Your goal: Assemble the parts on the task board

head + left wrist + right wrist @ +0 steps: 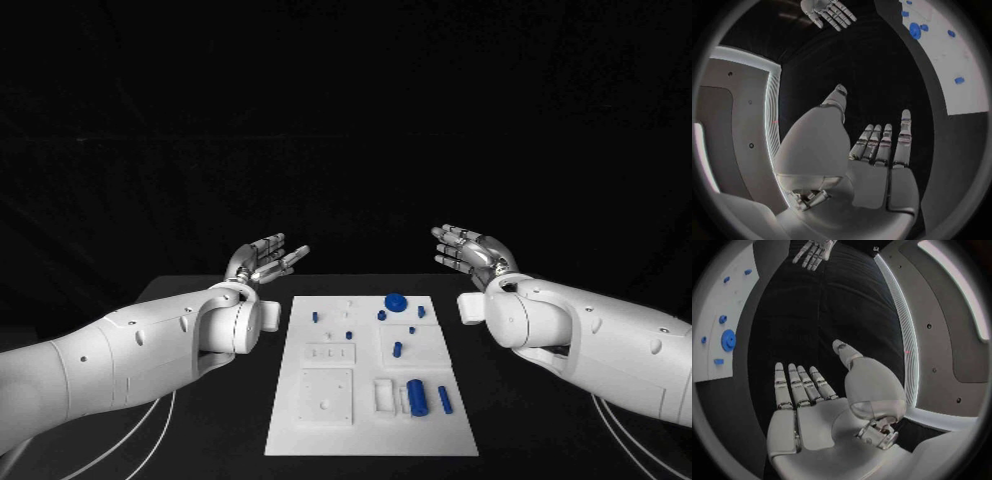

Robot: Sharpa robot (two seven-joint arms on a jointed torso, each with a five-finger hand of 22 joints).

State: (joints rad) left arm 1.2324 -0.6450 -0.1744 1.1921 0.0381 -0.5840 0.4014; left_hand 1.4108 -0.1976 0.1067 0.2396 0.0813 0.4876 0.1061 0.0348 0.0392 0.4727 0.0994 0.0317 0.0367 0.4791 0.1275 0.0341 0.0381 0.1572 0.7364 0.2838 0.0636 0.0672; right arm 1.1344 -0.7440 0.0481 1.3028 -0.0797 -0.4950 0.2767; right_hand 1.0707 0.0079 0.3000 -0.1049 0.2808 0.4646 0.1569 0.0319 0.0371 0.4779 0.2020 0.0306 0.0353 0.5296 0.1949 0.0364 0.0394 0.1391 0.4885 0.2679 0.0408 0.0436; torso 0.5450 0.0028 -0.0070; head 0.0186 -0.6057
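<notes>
The white task board lies in the middle of the black table. Several blue parts sit on it: a round disc near its far edge, small pegs around the middle, and a large cylinder with a thinner rod near the front right. My left hand is raised above the table's far left, fingers spread, holding nothing. My right hand is raised at the far right, also spread and empty. In the left wrist view my left hand is flat and open; the board shows beside it. My right hand likewise lies flat.
The black table runs out on both sides of the board. Both white forearms flank the board's far half, each with a white block at the wrist.
</notes>
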